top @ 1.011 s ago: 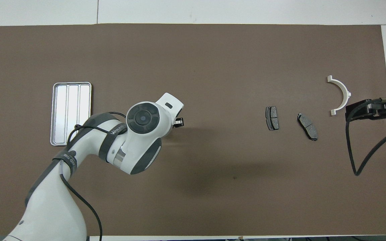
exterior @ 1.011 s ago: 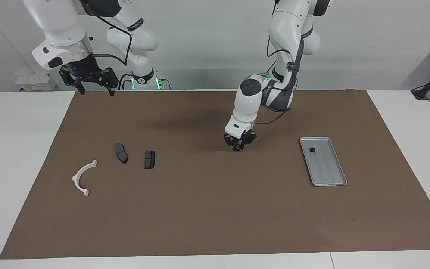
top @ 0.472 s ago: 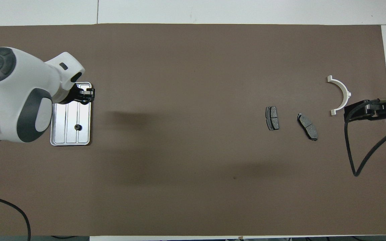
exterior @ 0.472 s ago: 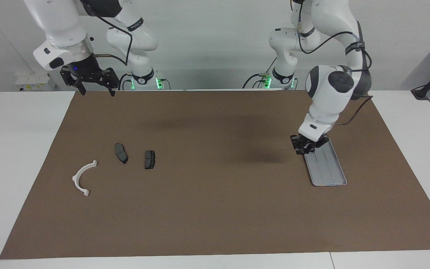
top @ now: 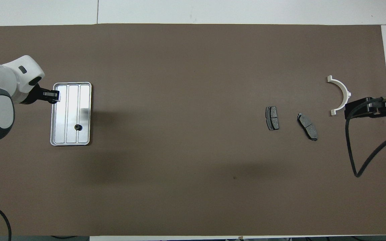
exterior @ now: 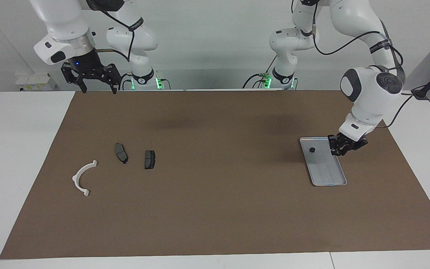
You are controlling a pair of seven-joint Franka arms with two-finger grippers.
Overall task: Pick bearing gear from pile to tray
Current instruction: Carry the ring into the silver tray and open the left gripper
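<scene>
Covering the counter, a brown mat [exterior: 215,209] carries the tray [exterior: 330,175], landmark for all. Just beside its rim hangs the left tool [exterior: 340,151], fingers narrow, grip unclear. Well apart, the right tool [exterior: 95,87] waits, spread wide. One bearing gear [exterior: 312,150] lies in the tray.
</scene>
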